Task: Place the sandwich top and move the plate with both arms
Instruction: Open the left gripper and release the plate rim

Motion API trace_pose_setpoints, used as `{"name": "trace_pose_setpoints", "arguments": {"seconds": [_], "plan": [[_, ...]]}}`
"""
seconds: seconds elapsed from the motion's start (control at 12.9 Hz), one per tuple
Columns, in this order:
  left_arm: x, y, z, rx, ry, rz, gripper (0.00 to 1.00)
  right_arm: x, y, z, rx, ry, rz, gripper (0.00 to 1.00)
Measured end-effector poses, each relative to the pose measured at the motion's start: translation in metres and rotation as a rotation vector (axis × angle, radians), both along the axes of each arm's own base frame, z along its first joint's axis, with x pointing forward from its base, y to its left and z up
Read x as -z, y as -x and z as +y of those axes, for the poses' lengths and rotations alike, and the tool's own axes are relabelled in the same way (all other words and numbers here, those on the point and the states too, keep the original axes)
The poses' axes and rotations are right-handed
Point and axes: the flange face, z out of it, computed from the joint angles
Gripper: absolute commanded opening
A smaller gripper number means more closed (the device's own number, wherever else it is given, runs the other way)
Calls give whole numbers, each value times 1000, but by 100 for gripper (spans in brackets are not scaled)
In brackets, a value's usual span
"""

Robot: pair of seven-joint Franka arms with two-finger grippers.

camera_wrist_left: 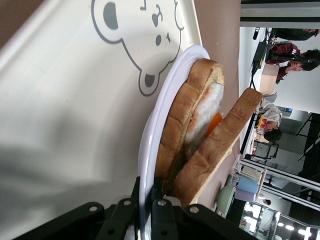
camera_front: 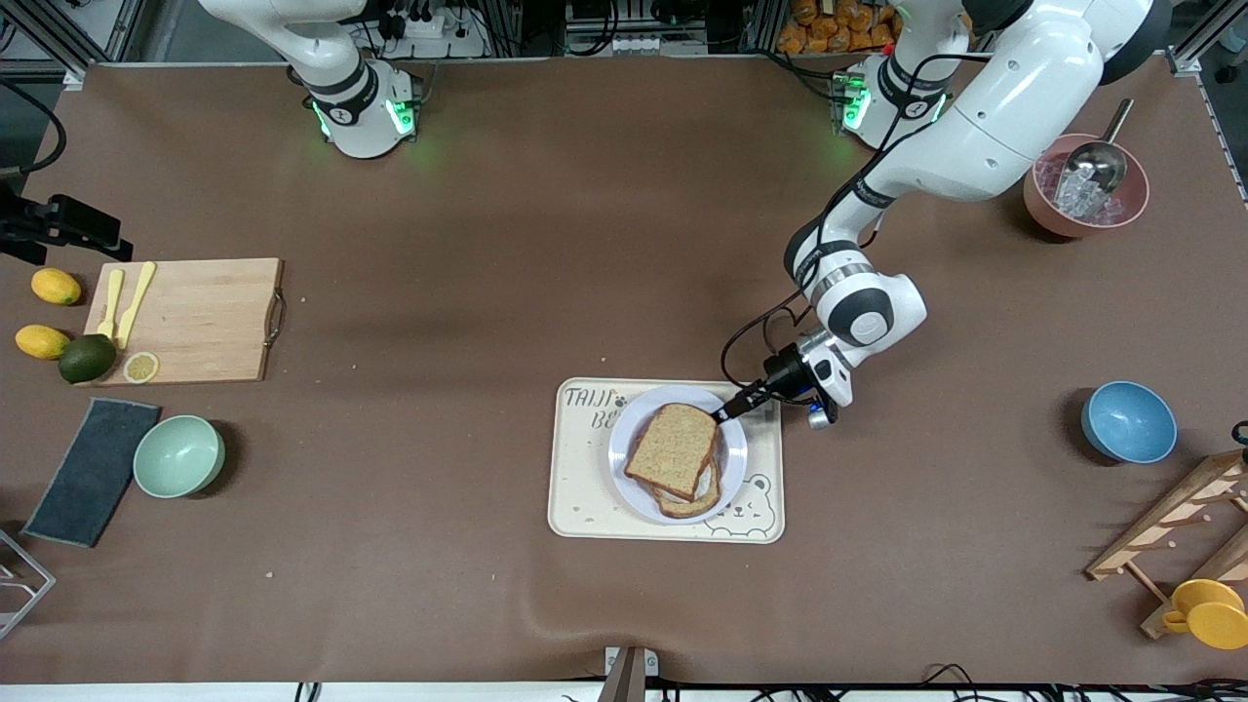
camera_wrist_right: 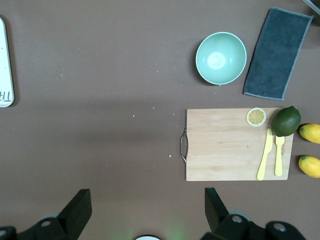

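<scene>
The tray [camera_front: 585, 507] carried the plate [camera_front: 624, 487], sandwich top [camera_front: 673, 450] lying askew over the egg slice [camera_wrist_left: 182, 115]. My left gripper [camera_front: 726, 412] pinched the plate's rim at two o'clock, about to let go; my right gripper [camera_wrist_right: 147, 210] waited, spread wide

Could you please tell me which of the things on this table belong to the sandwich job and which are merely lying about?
Job in hand:
sandwich top, on the egg slice
plate, on the bear tray
left tool, at the plate's rim
right tool, waiting, open

Lying about:
cutting board
mint bowl
blue bowl
lemons
</scene>
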Motion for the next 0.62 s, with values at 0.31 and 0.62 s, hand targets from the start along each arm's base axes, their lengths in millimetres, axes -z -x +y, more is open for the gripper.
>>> {"name": "trace_pose_setpoints", "arguments": {"seconds": [0.31, 0.62], "plan": [[-1, -5, 3, 7, -17, -32, 100, 2, -1, 0, 0, 0, 4, 100], [-2, -8, 8, -9, -51, -29, 100, 3, -1, 0, 0, 0, 5, 100]]}}
